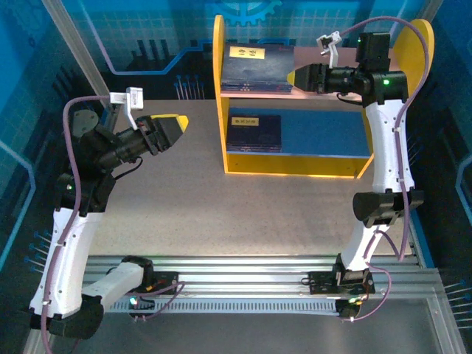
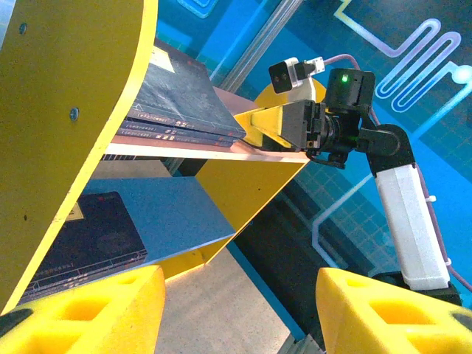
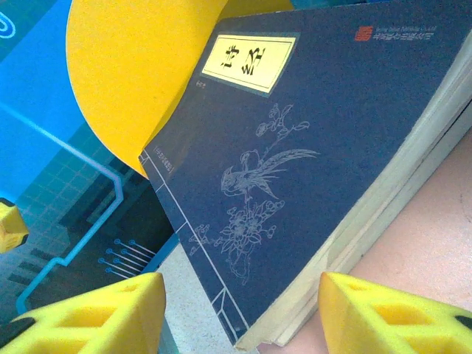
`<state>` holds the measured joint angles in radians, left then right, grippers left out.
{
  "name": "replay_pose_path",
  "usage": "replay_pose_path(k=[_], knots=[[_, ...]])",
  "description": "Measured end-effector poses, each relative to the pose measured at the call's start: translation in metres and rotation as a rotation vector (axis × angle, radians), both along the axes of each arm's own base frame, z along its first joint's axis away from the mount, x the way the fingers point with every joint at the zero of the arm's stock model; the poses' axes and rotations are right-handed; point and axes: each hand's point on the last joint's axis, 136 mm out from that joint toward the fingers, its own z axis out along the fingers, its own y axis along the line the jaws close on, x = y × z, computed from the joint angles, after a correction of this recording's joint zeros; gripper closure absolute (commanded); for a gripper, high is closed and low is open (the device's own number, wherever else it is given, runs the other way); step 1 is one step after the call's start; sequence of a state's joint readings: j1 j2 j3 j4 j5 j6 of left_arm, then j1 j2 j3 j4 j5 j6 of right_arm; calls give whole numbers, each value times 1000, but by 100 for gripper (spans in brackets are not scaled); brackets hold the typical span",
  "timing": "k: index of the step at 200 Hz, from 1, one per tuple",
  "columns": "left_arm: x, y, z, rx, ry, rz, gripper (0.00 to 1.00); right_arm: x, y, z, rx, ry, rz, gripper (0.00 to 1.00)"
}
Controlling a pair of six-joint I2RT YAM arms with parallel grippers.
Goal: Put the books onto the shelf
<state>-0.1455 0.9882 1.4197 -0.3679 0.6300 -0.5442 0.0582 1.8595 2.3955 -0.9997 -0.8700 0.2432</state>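
Observation:
The shelf [image 1: 324, 133] stands at the back of the table. A stack of navy books [image 1: 254, 63] lies on its pinkish top board, and one more book [image 1: 254, 131] lies on the blue lower board. My right gripper [image 1: 291, 76] is level with the top board at the stack's right edge. In the right wrist view the stack's near corner [image 3: 295, 184] lies between its open fingers [image 3: 236, 317], untouched. My left gripper [image 1: 179, 127] hovers open over the table left of the shelf, nothing between its fingers [image 2: 240, 317]. From there I see both tiers of books [image 2: 184, 96] [image 2: 88, 236].
Bare speckled tabletop [image 1: 221, 206] spreads in front of the shelf. The shelf's yellow left side panel [image 2: 66, 96] is close to my left gripper. An aluminium rail [image 1: 258, 269] runs along the near edge. Blue patterned walls enclose the cell.

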Motion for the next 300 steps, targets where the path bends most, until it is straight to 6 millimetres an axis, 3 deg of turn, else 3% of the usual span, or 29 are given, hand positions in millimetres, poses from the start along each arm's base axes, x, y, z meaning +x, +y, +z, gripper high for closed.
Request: replay_pose_path(k=[245, 300], knots=[[-3, 1, 1, -1, -7, -1, 42, 10, 9, -1, 1, 1, 15, 42], [-6, 4, 3, -1, -16, 8, 38, 11, 7, 0, -4, -2, 4, 37]])
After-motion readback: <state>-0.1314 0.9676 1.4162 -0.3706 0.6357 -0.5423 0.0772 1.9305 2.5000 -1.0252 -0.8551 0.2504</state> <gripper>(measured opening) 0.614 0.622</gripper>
